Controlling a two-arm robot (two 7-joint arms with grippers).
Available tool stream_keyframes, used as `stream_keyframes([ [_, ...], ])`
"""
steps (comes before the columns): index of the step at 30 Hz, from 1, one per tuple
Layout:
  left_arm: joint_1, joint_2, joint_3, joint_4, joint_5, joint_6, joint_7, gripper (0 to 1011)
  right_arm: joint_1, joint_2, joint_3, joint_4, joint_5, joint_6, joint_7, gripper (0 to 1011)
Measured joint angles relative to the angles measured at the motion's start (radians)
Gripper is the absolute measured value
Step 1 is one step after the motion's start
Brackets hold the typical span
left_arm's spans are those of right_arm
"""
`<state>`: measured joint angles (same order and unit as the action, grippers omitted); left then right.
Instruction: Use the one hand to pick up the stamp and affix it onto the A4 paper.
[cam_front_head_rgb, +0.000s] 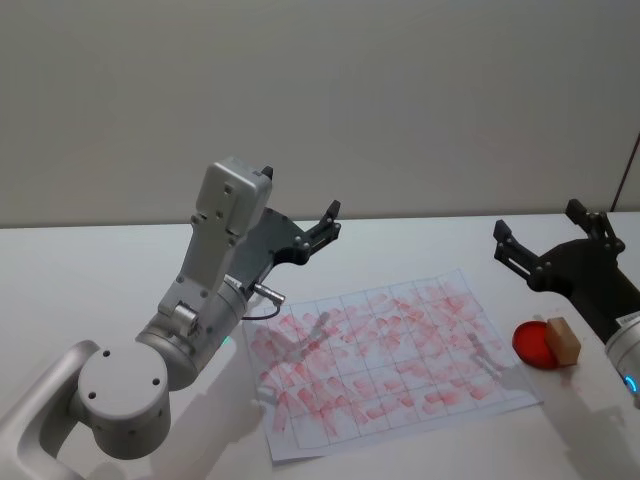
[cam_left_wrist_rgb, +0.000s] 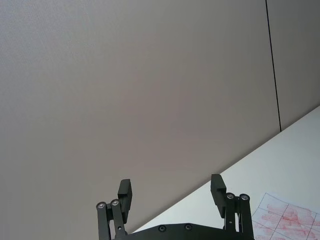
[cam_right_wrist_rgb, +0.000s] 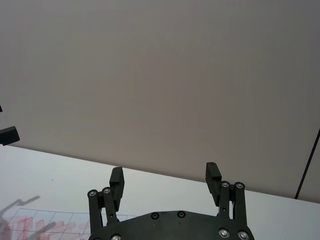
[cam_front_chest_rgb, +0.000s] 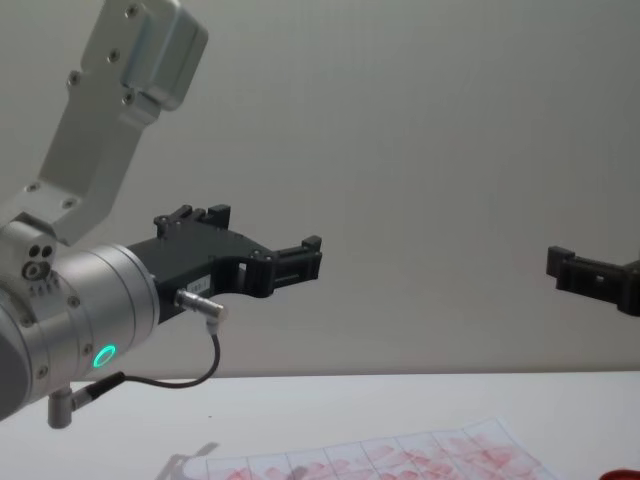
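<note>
The stamp (cam_front_head_rgb: 563, 340), a small tan wooden block, stands on the white table at the right, touching a red disc (cam_front_head_rgb: 534, 345). The A4 paper (cam_front_head_rgb: 385, 360) lies flat mid-table, its grid full of red smudges; its edges also appear as paper (cam_left_wrist_rgb: 290, 220), paper (cam_right_wrist_rgb: 45, 226) and paper (cam_front_chest_rgb: 400, 460). My right gripper (cam_front_head_rgb: 538, 228) hovers open above and behind the stamp, holding nothing, as the right wrist view confirms for the gripper (cam_right_wrist_rgb: 165, 173). My left gripper (cam_front_head_rgb: 325, 228) is raised over the paper's far left corner, open and empty (cam_left_wrist_rgb: 170, 185).
The white table (cam_front_head_rgb: 90, 270) meets a plain grey wall at the back. In the chest view the left gripper (cam_front_chest_rgb: 300, 262) and right gripper (cam_front_chest_rgb: 575, 268) both hang well above the table. The left arm's grey body (cam_front_head_rgb: 190, 330) sits left of the paper.
</note>
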<state>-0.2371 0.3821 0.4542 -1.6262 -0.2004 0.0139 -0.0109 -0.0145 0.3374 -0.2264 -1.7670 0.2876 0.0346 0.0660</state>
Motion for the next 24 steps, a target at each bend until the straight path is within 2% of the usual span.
stream_keyframes([
  [24,0.0,0.0,0.0,0.0,0.0,0.0,0.0,1001,0.0,0.0,0.001,0.0,0.0,-0.001,0.001,1001],
])
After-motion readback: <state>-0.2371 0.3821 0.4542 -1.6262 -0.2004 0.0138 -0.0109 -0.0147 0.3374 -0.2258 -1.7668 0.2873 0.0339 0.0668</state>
